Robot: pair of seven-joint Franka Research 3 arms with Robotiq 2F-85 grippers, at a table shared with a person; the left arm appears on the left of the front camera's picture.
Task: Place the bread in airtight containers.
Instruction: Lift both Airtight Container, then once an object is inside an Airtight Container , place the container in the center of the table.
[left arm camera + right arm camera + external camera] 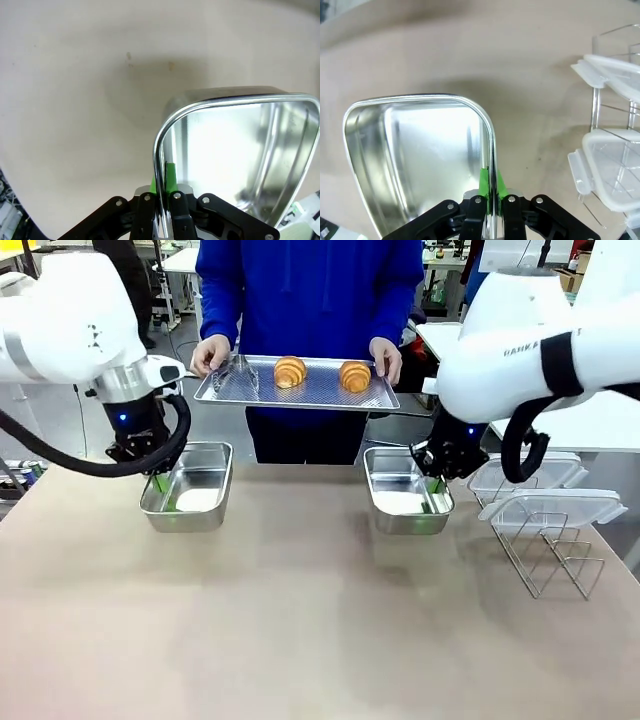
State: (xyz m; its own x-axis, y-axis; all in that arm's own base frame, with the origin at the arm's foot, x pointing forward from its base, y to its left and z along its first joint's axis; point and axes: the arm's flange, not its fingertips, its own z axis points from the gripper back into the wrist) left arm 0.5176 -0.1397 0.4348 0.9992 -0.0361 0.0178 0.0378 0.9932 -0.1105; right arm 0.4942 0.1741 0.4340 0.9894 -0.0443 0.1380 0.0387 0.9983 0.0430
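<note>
Nothing is packed yet, judging by how things lie: the two golden-brown, ridged, crescent-shaped croissants [290,371] sit on a large flat perforated metal tray [235,392]. A person's hands [208,353] hold it up beyond both sets of jaws, above the far edge of the beige tabletop [300,620]. Both small shiny rectangular stainless-steel tins are bare inside, and the clear plastic lids [550,508] rest on a wire rack [560,560] just outboard of the right jaws. What is left, then, is the whole job: a croissant into each tin, then a lid on each. The left jaws are pressed nearly together, pinching the outer side wall of the left tin [200,105]. Their green pads [170,175] sit one inside and one outside the rim, and the tin's open bowl spreads away to one side of them. The right jaws do the same on the outer side wall of the right tin [420,97]. Their green pads [484,180] clamp the thin steel, and the lids [615,165] lie close on the other side. Each tin is held above the tabletop by its jaws, and the croissants are well apart from both, farther out and between them.
</note>
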